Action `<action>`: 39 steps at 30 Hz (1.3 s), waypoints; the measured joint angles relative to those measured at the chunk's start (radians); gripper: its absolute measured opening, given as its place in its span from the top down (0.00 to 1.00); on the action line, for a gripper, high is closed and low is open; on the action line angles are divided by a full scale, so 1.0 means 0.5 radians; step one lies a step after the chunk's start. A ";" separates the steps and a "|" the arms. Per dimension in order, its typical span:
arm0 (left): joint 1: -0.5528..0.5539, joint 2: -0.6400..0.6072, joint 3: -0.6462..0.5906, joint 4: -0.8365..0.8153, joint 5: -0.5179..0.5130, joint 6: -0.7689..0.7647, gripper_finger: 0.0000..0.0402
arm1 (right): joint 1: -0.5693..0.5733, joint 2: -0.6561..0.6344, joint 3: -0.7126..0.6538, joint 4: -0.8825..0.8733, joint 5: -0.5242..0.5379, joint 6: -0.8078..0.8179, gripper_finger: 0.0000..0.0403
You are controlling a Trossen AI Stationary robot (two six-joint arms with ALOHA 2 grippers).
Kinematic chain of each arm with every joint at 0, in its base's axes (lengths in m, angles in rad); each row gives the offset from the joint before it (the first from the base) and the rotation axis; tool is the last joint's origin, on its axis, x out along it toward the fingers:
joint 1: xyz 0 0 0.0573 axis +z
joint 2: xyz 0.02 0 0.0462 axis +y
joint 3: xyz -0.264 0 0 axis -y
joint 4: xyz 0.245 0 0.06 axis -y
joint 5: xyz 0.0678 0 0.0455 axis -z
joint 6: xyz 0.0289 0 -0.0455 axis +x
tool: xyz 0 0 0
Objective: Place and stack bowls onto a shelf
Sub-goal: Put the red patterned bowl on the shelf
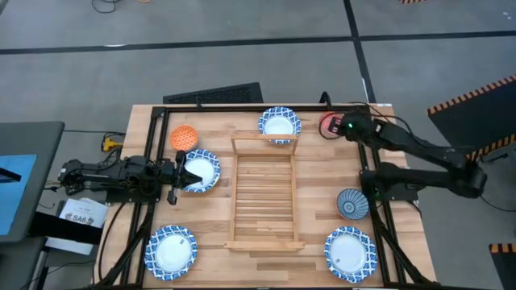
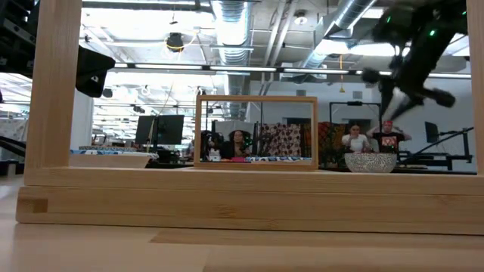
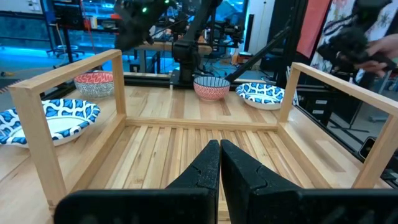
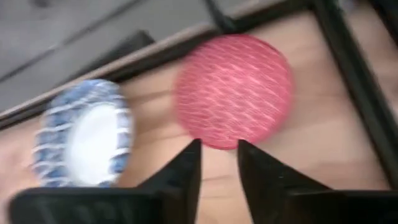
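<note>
shelf point(image 1: 264, 193) sits empty at table centre, so plates and bowls ring it. right gripper point(image 4: 217, 152) hovers at 1 o'clock, jaws narrowly parted and empty, lined up on the red bowl point(image 4: 233, 90). left gripper point(image 3: 220, 163), pinched closed and empty, waits over the blue-and-white plate point(image 1: 199, 171) at 9 o'clock.

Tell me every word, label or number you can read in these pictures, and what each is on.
White label beside the table's left edge, under the left arm: dark print that may start "SA", too small to read for certain.
Bowls, shelf, both arms: no lettering visible.
Room behind the table: nothing legible.
</note>
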 joint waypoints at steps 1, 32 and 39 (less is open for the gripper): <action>0.000 0.000 0.000 0.000 0.000 0.000 1.00 | -0.062 0.041 0.000 -0.024 -0.029 0.027 0.60; 0.000 0.000 0.000 0.000 0.001 0.001 1.00 | -0.544 0.936 -0.020 0.353 -0.408 0.142 0.73; 0.000 0.001 -0.001 0.001 0.001 0.001 1.00 | -0.544 0.715 -0.003 0.312 -0.424 -0.097 0.91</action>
